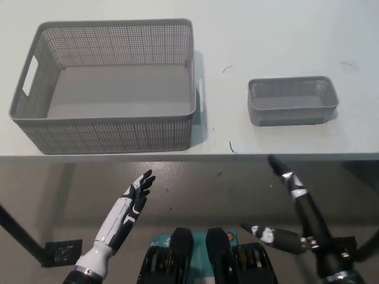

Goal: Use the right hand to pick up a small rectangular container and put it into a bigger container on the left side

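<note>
A small grey perforated rectangular container (292, 101) sits on the white table at the right, empty. A much bigger grey perforated basket (106, 86) stands at the left, also empty. My black right hand (296, 195) is below the table's front edge, under the small container, with its fingers spread apart and nothing in them. My white left hand (133, 201) rests below the table edge at the lower left, fingers extended, holding nothing.
The white table (225, 35) has a front edge running across the picture at mid height. A few small dark marks (232, 147) lie between the two containers. Below the edge is brown floor and a dark table leg (23, 239).
</note>
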`<state>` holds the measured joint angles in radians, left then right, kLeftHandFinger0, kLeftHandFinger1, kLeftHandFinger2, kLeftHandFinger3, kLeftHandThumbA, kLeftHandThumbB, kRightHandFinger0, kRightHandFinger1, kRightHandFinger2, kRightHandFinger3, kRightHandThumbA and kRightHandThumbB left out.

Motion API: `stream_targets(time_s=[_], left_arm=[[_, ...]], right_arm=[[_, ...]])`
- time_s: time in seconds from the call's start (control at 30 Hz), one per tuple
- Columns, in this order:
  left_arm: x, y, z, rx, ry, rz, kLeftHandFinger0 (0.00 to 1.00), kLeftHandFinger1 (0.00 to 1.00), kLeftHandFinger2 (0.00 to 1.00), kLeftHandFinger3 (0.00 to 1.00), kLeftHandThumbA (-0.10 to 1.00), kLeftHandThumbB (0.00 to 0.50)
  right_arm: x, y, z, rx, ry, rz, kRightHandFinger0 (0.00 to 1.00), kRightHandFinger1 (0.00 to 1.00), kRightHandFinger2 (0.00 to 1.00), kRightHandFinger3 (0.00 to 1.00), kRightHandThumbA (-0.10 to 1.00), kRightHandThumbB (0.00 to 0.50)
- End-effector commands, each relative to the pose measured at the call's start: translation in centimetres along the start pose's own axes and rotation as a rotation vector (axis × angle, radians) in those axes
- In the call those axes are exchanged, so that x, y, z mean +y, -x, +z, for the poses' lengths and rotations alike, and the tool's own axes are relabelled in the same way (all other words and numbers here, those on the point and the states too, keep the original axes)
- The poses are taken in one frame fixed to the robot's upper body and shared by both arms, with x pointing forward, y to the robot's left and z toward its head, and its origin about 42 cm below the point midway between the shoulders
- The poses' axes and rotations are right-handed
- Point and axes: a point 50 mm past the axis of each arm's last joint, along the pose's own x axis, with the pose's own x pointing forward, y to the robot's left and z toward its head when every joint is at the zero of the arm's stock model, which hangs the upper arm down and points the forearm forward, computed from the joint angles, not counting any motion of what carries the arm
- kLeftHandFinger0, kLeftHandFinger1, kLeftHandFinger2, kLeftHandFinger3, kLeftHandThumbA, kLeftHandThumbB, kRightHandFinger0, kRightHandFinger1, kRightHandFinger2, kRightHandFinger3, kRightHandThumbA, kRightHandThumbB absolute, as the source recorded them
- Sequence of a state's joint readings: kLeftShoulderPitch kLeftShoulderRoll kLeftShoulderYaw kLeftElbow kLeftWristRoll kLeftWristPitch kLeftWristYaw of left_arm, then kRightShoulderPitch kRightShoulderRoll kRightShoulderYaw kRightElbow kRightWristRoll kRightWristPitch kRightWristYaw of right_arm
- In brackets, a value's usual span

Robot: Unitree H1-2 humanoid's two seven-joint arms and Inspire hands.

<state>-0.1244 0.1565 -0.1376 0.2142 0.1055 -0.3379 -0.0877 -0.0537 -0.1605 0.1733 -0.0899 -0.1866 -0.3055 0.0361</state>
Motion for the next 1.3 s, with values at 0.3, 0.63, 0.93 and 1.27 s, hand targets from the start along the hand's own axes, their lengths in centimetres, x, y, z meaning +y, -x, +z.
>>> stream_targets(time_s=[0.3,0.63,0.93,1.27], left_arm=[[1.6,-0.9,1.3,-0.087,-0.044,-0.031,1.00,1.00,1.00,1.00,1.00,0.283],[1.8,-0.8,1.1,-0.078,-0.052,-0.034,1.00,1.00,1.00,1.00,1.00,0.282],[1.8,-0.7,1.0,-0.069,-0.047,-0.030,1.00,1.00,1.00,1.00,1.00,0.277],[1.5,-0.2,0.5,-0.050,-0.026,-0.034,1.00,1.00,1.00,1.00,1.00,0.289]], right_arm=[[-14.9,-7.6,13.9,-0.096,0.677,0.039,1.00,1.00,1.00,1.00,1.00,0.361],[-23.1,-17.9,21.2,0.061,0.939,0.204,1.00,1.00,1.00,1.00,1.00,0.356],[-24.6,-25.7,23.0,0.240,1.019,0.319,1.00,1.00,1.00,1.00,1.00,0.419],[-23.1,-31.1,21.2,0.403,1.081,0.471,1.00,1.00,1.00,1.00,1.00,0.433]])
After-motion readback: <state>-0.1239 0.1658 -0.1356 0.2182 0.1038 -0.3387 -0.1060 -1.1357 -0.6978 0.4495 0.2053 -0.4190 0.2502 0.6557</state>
